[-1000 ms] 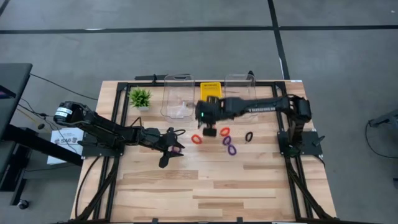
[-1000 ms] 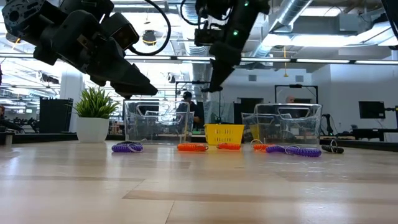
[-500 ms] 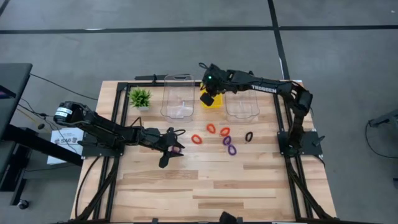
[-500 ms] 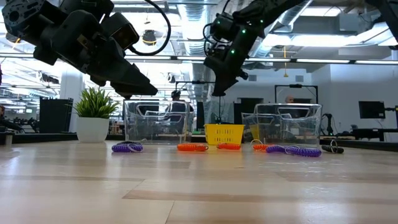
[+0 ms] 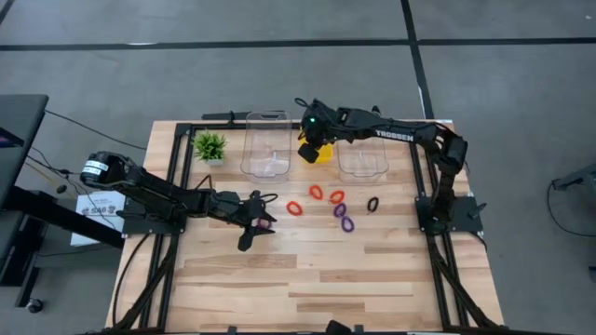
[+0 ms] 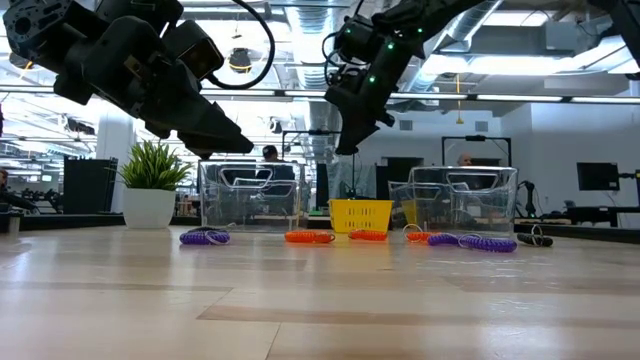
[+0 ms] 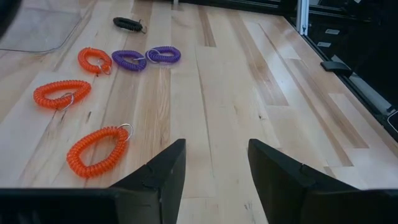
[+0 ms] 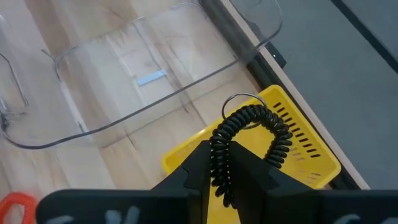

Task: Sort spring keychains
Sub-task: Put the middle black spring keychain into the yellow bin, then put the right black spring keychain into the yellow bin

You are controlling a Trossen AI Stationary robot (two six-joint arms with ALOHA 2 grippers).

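Observation:
A black spring keychain (image 8: 252,127) hangs in my right gripper (image 8: 219,152), which is shut on it above the yellow basket (image 8: 305,158) at the table's far edge. On the table lie three red keychains (image 5: 316,193), two purple ones (image 5: 344,217) and another black one (image 5: 372,204). My left gripper (image 5: 253,223) hovers open at the table's left, short of the red keychain (image 7: 96,149). A further purple keychain (image 5: 266,223) lies beside it. My right gripper pinches one side of the black keychain's coiled loop (image 8: 219,168) between its two fingers, slanting down from above. The rest of the loop (image 8: 273,134) with its metal ring (image 8: 239,99) sticks out past the fingertips, clear of the basket below.
Two clear bins (image 5: 265,144) (image 5: 361,147) flank the yellow basket along the far edge. A small green plant (image 5: 209,145) stands at the far left. The near half of the wooden table (image 5: 326,279) is bare wood.
My right gripper has swung from above the loose keychains toward the table's far edge, rolling as it went. It now holds the black keychain over the yellow basket. In the last half second it has barely moved.

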